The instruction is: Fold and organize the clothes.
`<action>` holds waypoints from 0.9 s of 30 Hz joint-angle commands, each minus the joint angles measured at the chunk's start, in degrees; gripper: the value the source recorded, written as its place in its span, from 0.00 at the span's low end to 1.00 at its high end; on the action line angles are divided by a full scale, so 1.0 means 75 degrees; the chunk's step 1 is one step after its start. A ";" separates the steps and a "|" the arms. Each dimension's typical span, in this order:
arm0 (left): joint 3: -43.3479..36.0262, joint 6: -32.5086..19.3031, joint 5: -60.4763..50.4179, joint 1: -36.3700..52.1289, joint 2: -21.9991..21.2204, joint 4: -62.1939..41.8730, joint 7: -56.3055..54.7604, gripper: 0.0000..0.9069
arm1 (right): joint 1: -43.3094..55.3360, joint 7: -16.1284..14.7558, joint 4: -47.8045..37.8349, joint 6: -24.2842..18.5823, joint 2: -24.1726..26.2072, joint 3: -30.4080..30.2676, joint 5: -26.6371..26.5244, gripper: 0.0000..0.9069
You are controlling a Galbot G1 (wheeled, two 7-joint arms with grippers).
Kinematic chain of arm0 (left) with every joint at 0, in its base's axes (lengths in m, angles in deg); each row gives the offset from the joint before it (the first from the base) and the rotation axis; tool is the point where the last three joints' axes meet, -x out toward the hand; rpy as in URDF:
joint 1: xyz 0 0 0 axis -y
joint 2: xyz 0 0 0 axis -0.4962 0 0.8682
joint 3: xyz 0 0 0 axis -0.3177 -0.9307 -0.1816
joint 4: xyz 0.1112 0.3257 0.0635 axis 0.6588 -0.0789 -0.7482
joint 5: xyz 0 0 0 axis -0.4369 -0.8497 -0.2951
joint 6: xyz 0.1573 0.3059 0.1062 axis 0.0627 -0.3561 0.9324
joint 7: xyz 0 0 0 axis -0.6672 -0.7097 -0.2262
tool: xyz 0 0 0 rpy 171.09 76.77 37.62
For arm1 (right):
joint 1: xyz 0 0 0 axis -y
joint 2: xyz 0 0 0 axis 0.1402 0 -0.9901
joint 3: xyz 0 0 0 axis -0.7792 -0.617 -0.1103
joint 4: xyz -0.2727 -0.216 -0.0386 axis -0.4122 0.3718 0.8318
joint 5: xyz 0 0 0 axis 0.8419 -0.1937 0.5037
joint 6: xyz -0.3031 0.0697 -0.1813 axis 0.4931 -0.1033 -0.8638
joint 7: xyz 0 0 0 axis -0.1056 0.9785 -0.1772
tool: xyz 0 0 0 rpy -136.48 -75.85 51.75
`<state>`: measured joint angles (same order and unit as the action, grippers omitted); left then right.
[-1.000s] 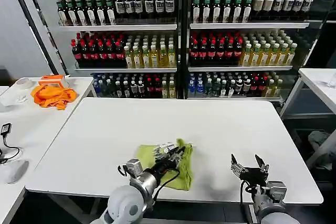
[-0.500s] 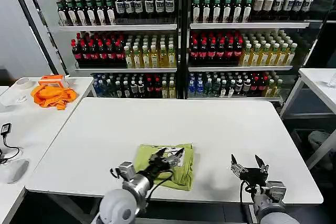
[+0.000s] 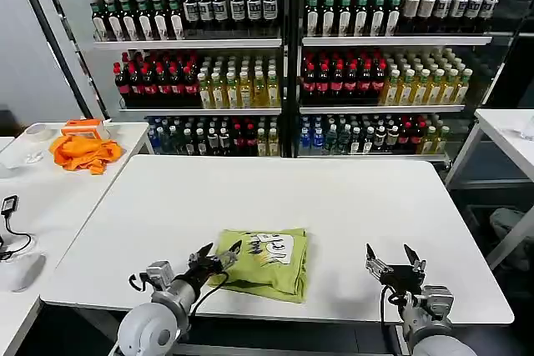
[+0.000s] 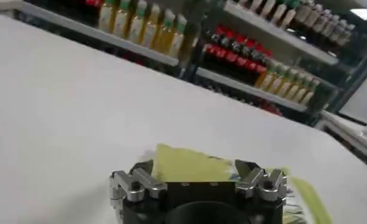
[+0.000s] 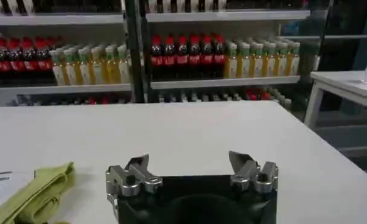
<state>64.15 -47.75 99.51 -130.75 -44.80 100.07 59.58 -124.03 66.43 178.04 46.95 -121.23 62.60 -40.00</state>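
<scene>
The clothes, one light yellow-green T-shirt, lie folded into a small rectangle near the front edge of the white table, white print facing up. My left gripper is open and empty, just off the shirt's left edge. The left wrist view shows the shirt right ahead of that gripper. My right gripper stands open and empty at the front right, apart from the shirt. The right wrist view shows it over bare table, with the shirt's edge off to one side.
Behind the table stand shelves of bottles. A side table on the left holds a bright orange cloth, a tape roll, a cable and a mouse. Another white table is at the right.
My left gripper has drawn back off the shirt toward the left front, leaving the folded shirt flat with its print showing. The right arm has not moved.
</scene>
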 commanded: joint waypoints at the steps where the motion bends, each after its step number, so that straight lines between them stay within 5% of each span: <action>1: 0.0089 0.0148 0.0366 0.0065 -0.0175 -0.0502 0.0033 1.00 | 0.0002 0.0003 0.0025 0.0011 0.0006 0.0021 -0.0001 1.00; 9: -0.0173 0.0216 0.0855 0.0259 -0.0403 -0.0872 0.0229 0.98 | -0.0086 0.0002 0.0076 0.0007 -0.0018 0.0087 -0.0001 1.00; 14: -0.0120 0.0216 0.1344 0.0254 -0.0453 -0.1017 0.0257 0.06 | -0.0141 0.0001 0.0127 0.0005 -0.0027 0.0113 0.0002 1.00; 27: 0.0235 0.0212 0.2239 0.0142 -0.0525 -0.0822 0.0472 0.02 | -0.0133 0.0010 0.0156 0.0025 -0.0073 0.0085 0.0032 1.00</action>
<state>64.86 -46.52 110.51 -129.70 -48.18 93.98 62.60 -125.08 66.51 179.42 47.11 -121.74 63.28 -39.79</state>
